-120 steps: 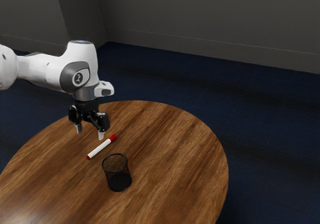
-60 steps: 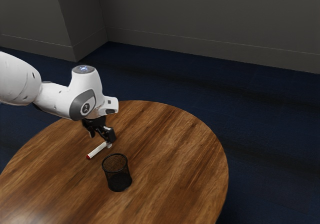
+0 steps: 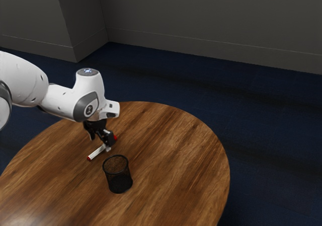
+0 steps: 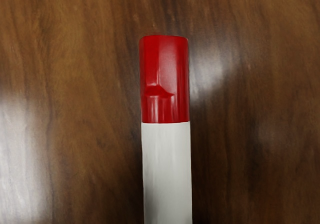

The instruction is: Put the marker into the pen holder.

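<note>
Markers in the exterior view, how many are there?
1: the marker lies on the table at the gripper, near the pen holder. The arm might hide others.

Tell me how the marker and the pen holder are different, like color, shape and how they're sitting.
The marker is white with red ends, while the pen holder is black mesh.
The marker is slim and sticklike; the pen holder is a much wider, open-topped cup.
The marker lies on its side, whereas the pen holder stands upright.
Both are round-bodied and on the wooden table.
</note>
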Robot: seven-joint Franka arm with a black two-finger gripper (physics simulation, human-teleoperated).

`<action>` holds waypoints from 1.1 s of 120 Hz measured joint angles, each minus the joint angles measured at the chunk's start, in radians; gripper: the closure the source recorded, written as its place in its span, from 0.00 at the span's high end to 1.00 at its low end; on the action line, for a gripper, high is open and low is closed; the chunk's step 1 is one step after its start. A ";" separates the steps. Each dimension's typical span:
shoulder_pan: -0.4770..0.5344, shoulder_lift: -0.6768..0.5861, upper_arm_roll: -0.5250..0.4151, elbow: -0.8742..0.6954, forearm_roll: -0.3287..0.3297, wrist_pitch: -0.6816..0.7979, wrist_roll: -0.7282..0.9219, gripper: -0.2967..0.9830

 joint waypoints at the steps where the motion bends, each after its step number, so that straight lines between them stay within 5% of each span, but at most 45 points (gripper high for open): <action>1: 0.000 0.001 0.000 0.002 0.000 -0.001 0.000 0.77; 41: 0.000 0.053 -0.004 0.067 -0.008 -0.058 0.008 0.75; 88: 0.000 0.054 -0.004 0.069 -0.010 -0.074 0.014 0.38; 132: -0.001 0.034 -0.005 0.067 0.000 -0.062 0.008 0.19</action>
